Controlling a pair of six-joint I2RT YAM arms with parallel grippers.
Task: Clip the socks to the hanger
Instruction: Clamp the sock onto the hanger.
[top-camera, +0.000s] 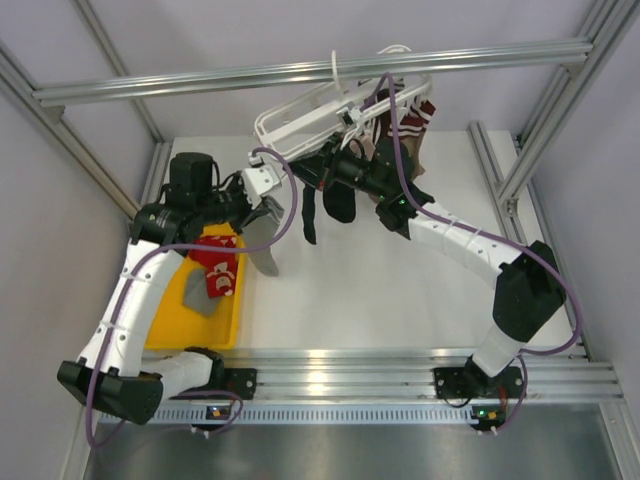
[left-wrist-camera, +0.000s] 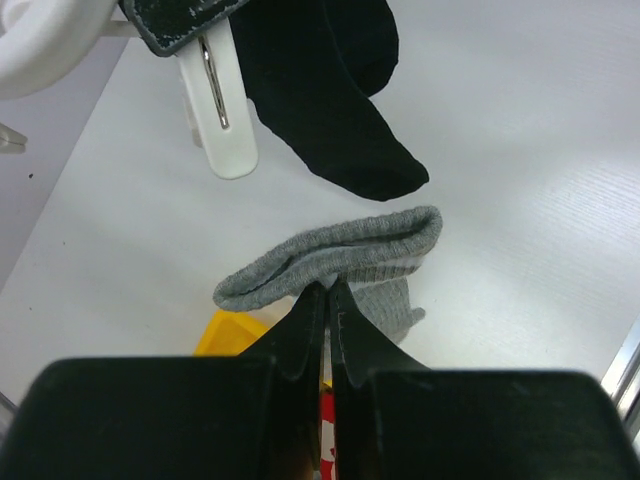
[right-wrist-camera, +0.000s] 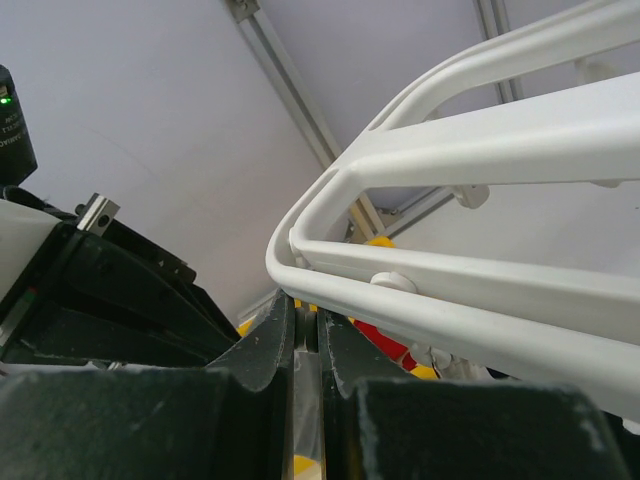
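Note:
My left gripper (top-camera: 268, 218) is shut on the cuff of a grey sock (top-camera: 265, 248), held above the table beside the yellow tray. In the left wrist view the fingers (left-wrist-camera: 328, 288) pinch the sock's cuff (left-wrist-camera: 340, 255), with the rest dangling below. The white hanger (top-camera: 300, 112) hangs tilted from the top rail. My right gripper (top-camera: 322, 168) is shut on one of its clip pegs (left-wrist-camera: 220, 120), just under the frame (right-wrist-camera: 480, 285). Two red socks (top-camera: 215, 255) and another grey sock (top-camera: 198, 292) lie in the tray.
The yellow tray (top-camera: 190, 328) sits at the left near my left arm. Black socks (top-camera: 340, 205) hang from the hanger next to the held peg, close to the grey sock (left-wrist-camera: 330, 110). Striped maroon and brown socks (top-camera: 412, 125) hang at the hanger's right end.

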